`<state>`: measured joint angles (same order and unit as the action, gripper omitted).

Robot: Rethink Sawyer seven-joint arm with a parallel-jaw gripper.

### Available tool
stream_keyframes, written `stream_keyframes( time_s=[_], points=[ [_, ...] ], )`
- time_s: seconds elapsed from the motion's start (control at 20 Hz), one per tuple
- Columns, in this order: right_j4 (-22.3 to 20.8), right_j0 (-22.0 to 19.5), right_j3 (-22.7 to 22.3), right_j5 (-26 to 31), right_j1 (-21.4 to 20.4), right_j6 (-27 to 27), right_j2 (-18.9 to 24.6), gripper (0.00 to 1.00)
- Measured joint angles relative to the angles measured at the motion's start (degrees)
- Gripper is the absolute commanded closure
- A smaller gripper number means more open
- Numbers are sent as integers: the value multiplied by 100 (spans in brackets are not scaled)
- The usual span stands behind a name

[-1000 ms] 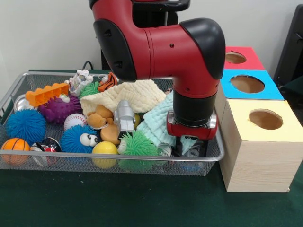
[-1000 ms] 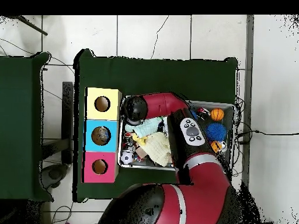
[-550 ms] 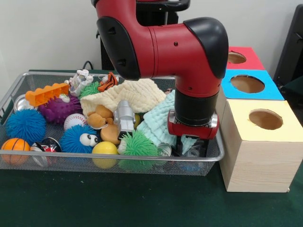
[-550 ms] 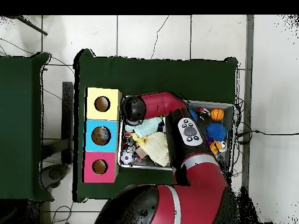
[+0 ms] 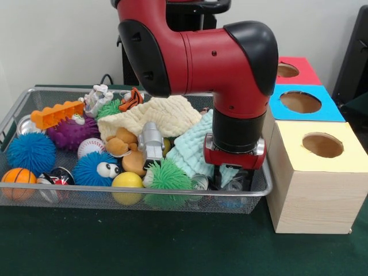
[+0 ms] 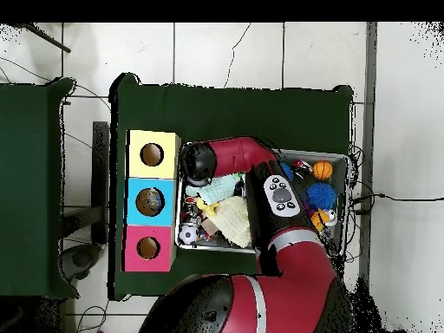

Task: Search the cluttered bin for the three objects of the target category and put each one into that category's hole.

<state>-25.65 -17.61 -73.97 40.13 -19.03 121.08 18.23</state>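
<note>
The arm reaches down into the wire basket (image 5: 17,112) at its corner nearest the yellow box (image 5: 315,172), and the end effector (image 5: 233,179) sits low among the clutter there. Its tips are hidden behind the basket wall and other items, so I cannot tell whether it is wide, narrow or holding anything. Just beside it lies a pale green cloth (image 5: 192,146), and a cream cloth (image 5: 161,115) is draped across the middle of the basket. Toward the basket's front edge sit a green spiky ball (image 5: 167,175), a yellow ball (image 5: 127,181) and a blue fuzzy ball with eyes (image 5: 95,168). At the opposite end are a small basketball (image 5: 17,177), a blue spiky ball (image 5: 30,152), a purple spiky ball (image 5: 72,133) and an orange toy block (image 5: 56,114). The yellow, blue (image 5: 302,102) and red (image 5: 290,71) boxes stand in a row on the green surface (image 5: 144,241), touching the basket's end.
</note>
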Motion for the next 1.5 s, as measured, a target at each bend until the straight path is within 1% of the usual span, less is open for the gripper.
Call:
stream_keyframes(
  time_s=[1.0,1.5],
  points=[
    [102,258,79,-12,-9,1,-288,0],
    [259,407,89,-101,-8,1,-499,0]
  ],
)
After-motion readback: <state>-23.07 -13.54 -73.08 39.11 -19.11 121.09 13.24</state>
